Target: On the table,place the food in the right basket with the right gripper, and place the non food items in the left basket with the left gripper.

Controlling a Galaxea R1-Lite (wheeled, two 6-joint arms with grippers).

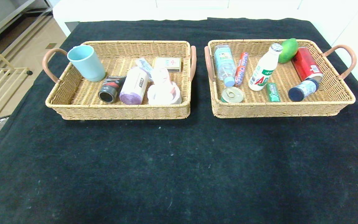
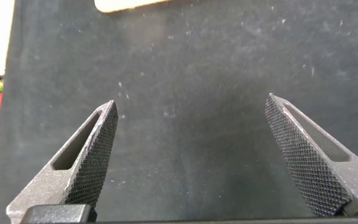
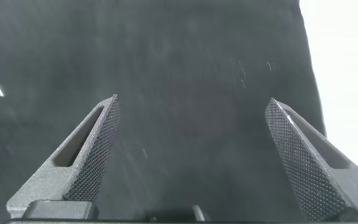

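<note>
Two hands, left hand [image 2: 191, 106] and right hand [image 3: 191, 106], spread empty; labels unreadable

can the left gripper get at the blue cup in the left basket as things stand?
Probably yes. The blue cup stands upright in the far left corner of the left basket, nothing over it. The left gripper is open, empty, over bare cloth.

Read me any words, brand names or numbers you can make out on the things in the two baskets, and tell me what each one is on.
"AD": large red and green letters on the white bottle in the right basket.
Too small or blurred to read: printing on the red can, water bottle, red tube, green pack, the box, purple roll and black can in the left basket.
</note>
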